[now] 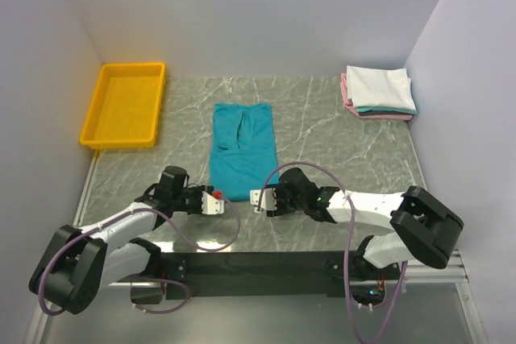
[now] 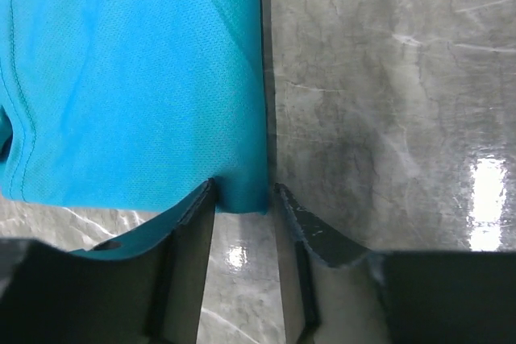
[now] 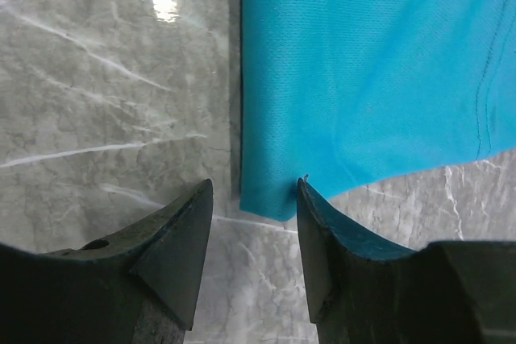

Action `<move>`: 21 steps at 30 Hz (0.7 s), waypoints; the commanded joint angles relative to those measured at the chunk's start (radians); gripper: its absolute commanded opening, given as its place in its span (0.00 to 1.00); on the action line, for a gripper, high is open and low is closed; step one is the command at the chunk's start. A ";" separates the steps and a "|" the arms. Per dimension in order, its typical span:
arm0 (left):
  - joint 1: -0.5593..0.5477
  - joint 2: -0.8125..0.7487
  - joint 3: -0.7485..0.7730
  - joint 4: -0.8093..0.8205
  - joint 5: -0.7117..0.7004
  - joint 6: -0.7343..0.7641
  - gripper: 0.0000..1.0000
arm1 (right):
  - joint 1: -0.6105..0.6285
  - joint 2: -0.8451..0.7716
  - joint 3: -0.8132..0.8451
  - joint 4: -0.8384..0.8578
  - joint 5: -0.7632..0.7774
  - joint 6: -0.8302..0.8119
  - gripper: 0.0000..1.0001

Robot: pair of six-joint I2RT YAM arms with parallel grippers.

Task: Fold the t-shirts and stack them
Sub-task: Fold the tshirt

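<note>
teal shirt: a plain teal short-sleeved cloth t-shirt (image 1: 243,151) lies flat in the middle of the grey marble-patterned tabletop (image 1: 330,130). its sides are folded in to make a long strip, with the neck end far, the hem folded up to the middle and a folded edge near the arms.
folded stack: a stack of folded cloth t-shirts (image 1: 379,90) sits at the far right corner, white on top, teal under it, pink at the bottom. it is well apart from the teal shirt.
left claw: the left gripper (image 1: 216,201) is low at the near left corner of the folded edge. its fingers (image 2: 193,215) stand apart, with the cloth corner lying between the tips.
right claw: the right gripper (image 1: 257,200) is low at the near right corner of the folded edge. its fingers (image 3: 181,239) are spread, and the corner sits in the gap against the inner tip.
bin: a yellow rectangular plastic bin (image 1: 123,104) is at the far left, apart from the shirts.
</note>
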 commanded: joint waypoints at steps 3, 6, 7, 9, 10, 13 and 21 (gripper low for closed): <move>-0.002 0.013 0.023 0.019 0.010 0.038 0.35 | 0.024 0.033 0.039 -0.035 0.015 -0.044 0.52; -0.004 0.018 0.023 0.011 0.009 0.053 0.30 | 0.024 0.084 0.072 -0.042 0.045 -0.041 0.51; -0.004 0.018 0.023 0.007 0.011 0.058 0.29 | 0.022 0.096 0.072 -0.038 0.058 -0.046 0.51; -0.004 0.016 0.018 0.005 0.011 0.064 0.28 | 0.024 0.105 0.072 -0.022 0.062 -0.050 0.50; -0.004 0.016 0.017 0.007 0.011 0.067 0.28 | 0.022 0.108 0.073 -0.019 0.065 -0.049 0.50; -0.004 0.022 0.012 0.011 0.015 0.076 0.27 | 0.024 0.110 0.067 -0.003 0.075 -0.057 0.50; -0.004 0.047 0.052 -0.041 0.027 0.064 0.01 | 0.022 0.098 0.085 -0.044 0.075 -0.038 0.00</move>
